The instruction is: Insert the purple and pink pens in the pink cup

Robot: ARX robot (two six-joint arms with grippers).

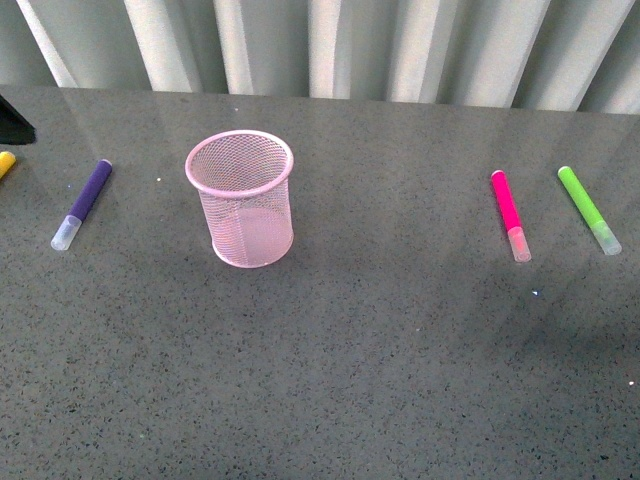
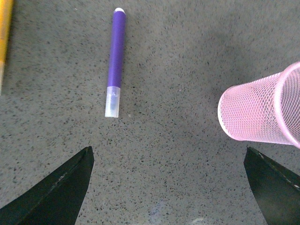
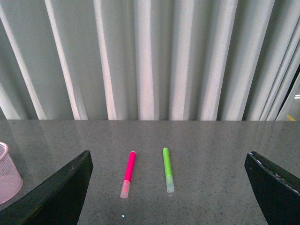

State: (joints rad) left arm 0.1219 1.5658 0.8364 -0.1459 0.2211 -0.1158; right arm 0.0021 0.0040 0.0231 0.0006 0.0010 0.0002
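Note:
The pink mesh cup [image 1: 241,198] stands upright left of centre on the grey table; it also shows in the left wrist view [image 2: 262,110] and at the edge of the right wrist view [image 3: 8,172]. The purple pen [image 1: 82,203] lies to its left, seen too in the left wrist view [image 2: 115,61]. The pink pen [image 1: 509,213] lies at the right, also in the right wrist view [image 3: 128,173]. My left gripper [image 2: 168,161] is open and empty, above the table at the far left. My right gripper [image 3: 168,171] is open and empty, short of the pink pen.
A lime green pen [image 1: 588,209] lies right of the pink pen, also in the right wrist view [image 3: 168,169]. A yellow pen [image 1: 5,164] sits at the far left edge. A dark object [image 1: 12,122] is at the back left. Pale curtains hang behind the table.

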